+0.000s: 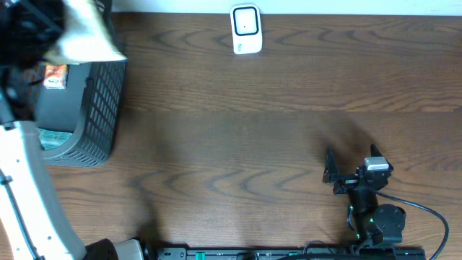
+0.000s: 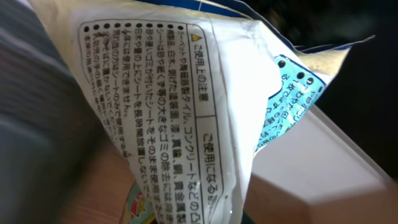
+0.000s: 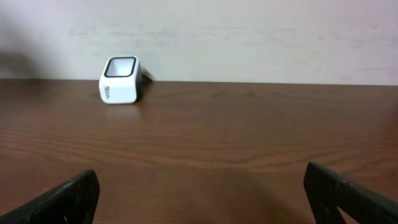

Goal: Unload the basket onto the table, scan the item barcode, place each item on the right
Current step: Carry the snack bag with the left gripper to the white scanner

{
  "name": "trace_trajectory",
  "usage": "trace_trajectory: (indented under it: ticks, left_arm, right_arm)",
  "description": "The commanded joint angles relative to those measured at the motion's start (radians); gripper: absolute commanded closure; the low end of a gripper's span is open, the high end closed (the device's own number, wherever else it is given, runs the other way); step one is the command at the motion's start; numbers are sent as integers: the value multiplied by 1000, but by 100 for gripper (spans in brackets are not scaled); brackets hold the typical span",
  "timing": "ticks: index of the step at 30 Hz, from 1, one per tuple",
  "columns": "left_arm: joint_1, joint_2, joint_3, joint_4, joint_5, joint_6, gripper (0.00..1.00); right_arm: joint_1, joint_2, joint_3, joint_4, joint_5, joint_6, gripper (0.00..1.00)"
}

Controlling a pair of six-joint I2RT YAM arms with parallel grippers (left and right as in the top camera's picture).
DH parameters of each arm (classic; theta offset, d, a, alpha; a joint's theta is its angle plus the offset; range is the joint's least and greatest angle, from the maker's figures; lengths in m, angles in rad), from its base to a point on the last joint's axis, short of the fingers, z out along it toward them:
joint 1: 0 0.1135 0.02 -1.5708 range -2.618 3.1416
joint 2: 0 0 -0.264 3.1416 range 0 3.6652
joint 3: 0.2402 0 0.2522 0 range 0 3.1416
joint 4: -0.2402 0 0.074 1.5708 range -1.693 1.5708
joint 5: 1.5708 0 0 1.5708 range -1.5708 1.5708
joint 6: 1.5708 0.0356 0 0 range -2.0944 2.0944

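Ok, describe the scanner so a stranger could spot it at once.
Start at the brown wooden table and follow its far edge. Near the middle stands the scanner. It is a small white box with a dark-rimmed window, unlike the dark basket.

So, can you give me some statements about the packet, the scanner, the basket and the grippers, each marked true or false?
1. The scanner stands near the far edge of the table. True.
2. The right gripper is shut on the scanner. False: it is open and empty, far from the scanner.
3. The left gripper holds a packet above the basket. True.
4. The basket is empty. False: there are items inside, one with an orange label.
5. The packet carries printed Japanese text. True, as the left wrist view shows.
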Motion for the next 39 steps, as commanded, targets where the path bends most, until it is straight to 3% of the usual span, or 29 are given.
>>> trace_trajectory:
  ticks: [1,10,22,27,33,36,39]
  left_arm:
    - [-155,19,8,12,47,-52,93]
    - [-470,166,-19,4,-57,-29,92]
    - [-758,476,-19,27,-110,-62,93]
    - [-842,590,-19,67,-297,-230,92]
    - [-911,681,-19,144,-303,-299,91]
    - [-930,695,-19,155,-303,-298,69]
    - [-930,694,-19,169,-303,-264,34]
  right_arm:
    - [7,-5,-1,-5,-3,-11,1]
    - [7,-5,-1,-5,-3,-11,1]
    - [7,-5,-1,-5,-3,-11,1]
    - [7,-5,-1,-5,-3,-11,1]
    - [7,-5,-1,-5,-3,-11,1]
    - [7,-5,-1,-5,-3,-11,1]
    - [7,-5,-1,-5,-3,-11,1]
